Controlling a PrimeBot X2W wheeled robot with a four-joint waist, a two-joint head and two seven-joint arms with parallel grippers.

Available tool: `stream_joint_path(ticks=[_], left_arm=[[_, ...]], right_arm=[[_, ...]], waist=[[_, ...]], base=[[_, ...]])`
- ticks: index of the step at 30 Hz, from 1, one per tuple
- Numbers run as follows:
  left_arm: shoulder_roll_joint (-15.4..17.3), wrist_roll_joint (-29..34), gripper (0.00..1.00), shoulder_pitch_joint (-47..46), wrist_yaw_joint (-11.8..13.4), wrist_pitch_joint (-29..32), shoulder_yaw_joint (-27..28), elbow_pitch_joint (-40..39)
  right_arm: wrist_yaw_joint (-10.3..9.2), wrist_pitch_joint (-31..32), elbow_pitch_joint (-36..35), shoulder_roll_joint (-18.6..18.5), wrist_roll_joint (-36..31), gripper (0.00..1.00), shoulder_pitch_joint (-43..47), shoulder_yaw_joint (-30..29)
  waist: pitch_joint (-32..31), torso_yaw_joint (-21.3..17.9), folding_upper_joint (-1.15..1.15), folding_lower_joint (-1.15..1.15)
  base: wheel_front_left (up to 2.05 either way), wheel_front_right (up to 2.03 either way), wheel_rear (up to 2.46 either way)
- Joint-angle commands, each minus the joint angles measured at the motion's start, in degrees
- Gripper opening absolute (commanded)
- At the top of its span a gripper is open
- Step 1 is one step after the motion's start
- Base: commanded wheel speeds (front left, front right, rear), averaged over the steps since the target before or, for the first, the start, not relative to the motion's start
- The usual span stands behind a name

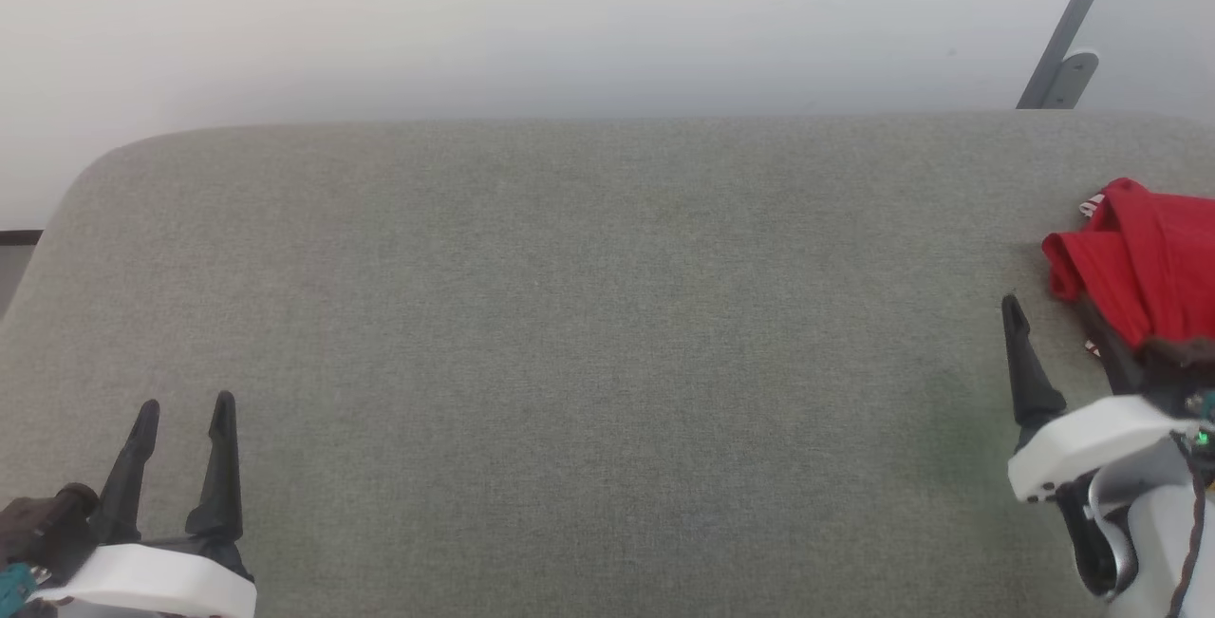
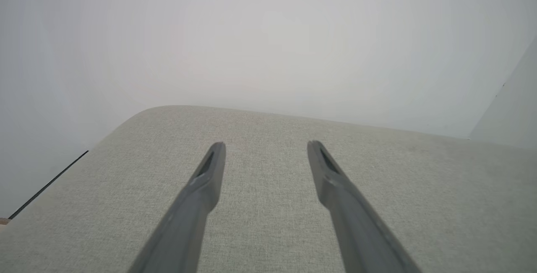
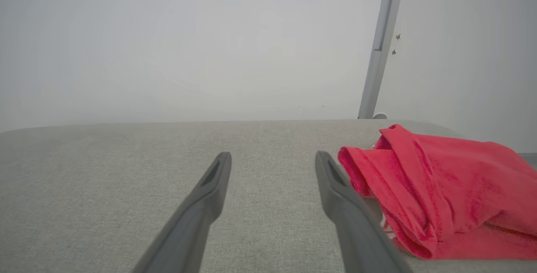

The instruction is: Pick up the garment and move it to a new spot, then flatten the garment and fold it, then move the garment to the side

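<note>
We see the garment (image 1: 1139, 262) cut off by the head view's right edge. It is bunched at the right end of the grey cushion (image 1: 570, 333), so its long axis is unclear. Right gripper (image 3: 273, 155) spread wide, holding nothing, one finger just beside the red heap. Left gripper (image 1: 187, 402) spread too, empty, well apart.

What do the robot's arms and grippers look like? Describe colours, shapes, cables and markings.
The left gripper and right gripper each have two long, dark, tapering fingers, slotted near the tips, on a white rounded housing. The right forearm is pale, with a dark cable and a small green light. A teal fitting sits beside the left housing.
</note>
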Motion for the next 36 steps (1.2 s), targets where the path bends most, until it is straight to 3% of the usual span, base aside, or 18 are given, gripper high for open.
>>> stream_joint_path(ticks=[1, 11, 35, 36], left_arm=[[-0.04, -0.52, 1.00, 0.71, 0.12, 0.04, 0.35, -0.21], [0.18, -0.49, 1.00, 1.82, 0.12, 0.04, 0.33, -0.29], [-0.57, -0.40, 1.00, 2.23, 0.12, 0.04, 0.84, -1.32], [-0.65, -0.15, 0.00, 2.22, 0.12, 0.04, 1.07, -1.54]], right_arm=[[-0.06, -0.57, -0.64, 0.66, -0.83, 1.00, 1.33, -0.56], [-0.04, -1.00, -3.70, 3.72, -1.43, 1.00, 5.96, -2.88], [-0.04, 0.85, -7.33, 5.16, -2.07, 1.00, 7.95, -3.94], [-0.04, 0.99, -7.47, 5.27, -2.16, 0.00, 7.96, -4.00]], waist=[[-0.07, -0.17, 0.00, 0.00], [-0.58, -1.18, 0.00, 0.00], [-1.06, -2.18, 0.00, 0.00], [-1.11, -2.17, 0.00, 0.00]], base=[[0.00, 0.00, 0.00], [0.00, 0.00, 0.00], [0.00, 0.00, 0.00], [0.00, 0.00, 0.00]])
